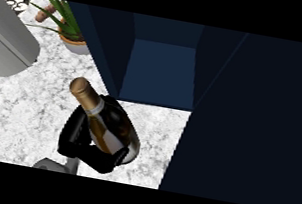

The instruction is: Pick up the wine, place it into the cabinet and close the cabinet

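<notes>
- The black left hand (84, 149) has its fingers curled round the dark glass wine bottle with a gold foil neck (102, 118), carrying it above the white marble counter (10, 110).
- The neck tilts toward eleven o'clock; the open dark-blue cabinet (161, 70) lies at one o'clock, ready to receive it.

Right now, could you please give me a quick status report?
Robot hand curled round wine bottle, short of the open cabinet. Other hand not in view. Potted plant off to the side, path unobstructed.

Left hand (80, 143) curled, grasping, forearm below
</notes>
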Tool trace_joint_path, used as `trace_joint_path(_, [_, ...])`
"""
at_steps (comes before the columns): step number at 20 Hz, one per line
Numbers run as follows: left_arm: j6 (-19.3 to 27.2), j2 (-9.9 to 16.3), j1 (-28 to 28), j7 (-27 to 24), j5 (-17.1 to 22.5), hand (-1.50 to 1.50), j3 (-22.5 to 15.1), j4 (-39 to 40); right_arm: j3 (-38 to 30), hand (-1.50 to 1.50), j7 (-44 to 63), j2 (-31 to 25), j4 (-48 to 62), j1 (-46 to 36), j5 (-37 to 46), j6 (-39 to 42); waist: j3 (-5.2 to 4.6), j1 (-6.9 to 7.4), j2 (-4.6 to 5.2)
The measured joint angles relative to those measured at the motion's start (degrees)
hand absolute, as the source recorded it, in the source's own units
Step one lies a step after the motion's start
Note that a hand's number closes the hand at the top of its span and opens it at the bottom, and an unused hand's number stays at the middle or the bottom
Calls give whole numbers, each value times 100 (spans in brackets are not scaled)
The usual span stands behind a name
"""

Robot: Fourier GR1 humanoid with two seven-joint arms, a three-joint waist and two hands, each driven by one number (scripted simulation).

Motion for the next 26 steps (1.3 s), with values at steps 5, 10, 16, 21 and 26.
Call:
trace_joint_path(5, [351,0,-421,95,-146,150,67,299,-52,-150,-127,-82,-8,137,-40,-28,0,-10,3])
trace_joint_path(10, [592,-1,-965,152,-254,150,112,764,-230,-150,-140,-143,-9,93,-94,-6,-1,-20,12])
trace_joint_path(16, [728,5,-1712,295,-226,150,233,1350,-395,-150,-261,-162,11,152,-171,68,0,-23,18])
trace_joint_path(21, [764,1,-2324,113,-37,150,335,2222,-306,-150,-374,-105,17,185,-214,86,-2,-74,29])
trace_joint_path(26, [969,-1,-2885,-158,384,150,198,2936,-243,-150,-476,-63,22,207,-246,99,-4,-113,36])
